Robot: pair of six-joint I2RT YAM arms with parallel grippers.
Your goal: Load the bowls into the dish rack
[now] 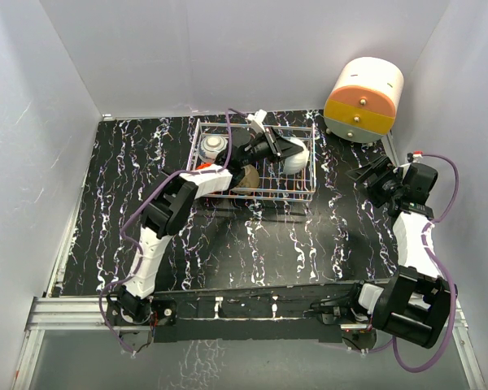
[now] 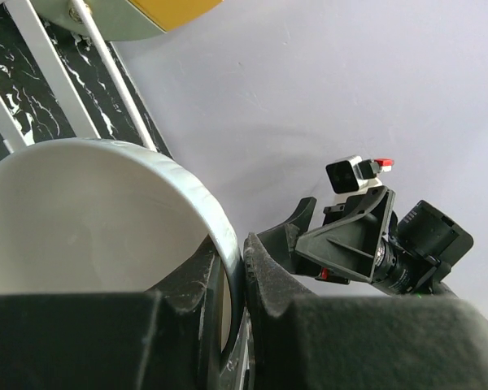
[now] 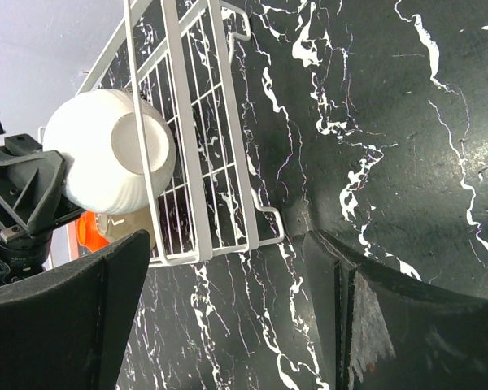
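Note:
The white wire dish rack (image 1: 264,188) stands at the table's middle back. My left gripper (image 1: 286,149) reaches over it and is shut on the rim of the plain white bowl (image 1: 298,161), holding it tipped on edge at the rack's right end. In the left wrist view the fingers (image 2: 268,268) pinch the bowl's wall (image 2: 81,219). A blue-and-white bowl (image 1: 213,146) and a tan bowl (image 1: 246,177) lie in the rack. My right gripper (image 1: 380,180) is open and empty, right of the rack. The right wrist view shows the white bowl (image 3: 110,158), the rack (image 3: 228,138) and a red patch (image 3: 88,233). The black bowl is hidden.
A cream-and-orange round drawer unit (image 1: 363,99) stands at the back right corner. White walls close the table in on the left, back and right. Black marbled tabletop (image 1: 252,252) lies between the rack and the arm bases.

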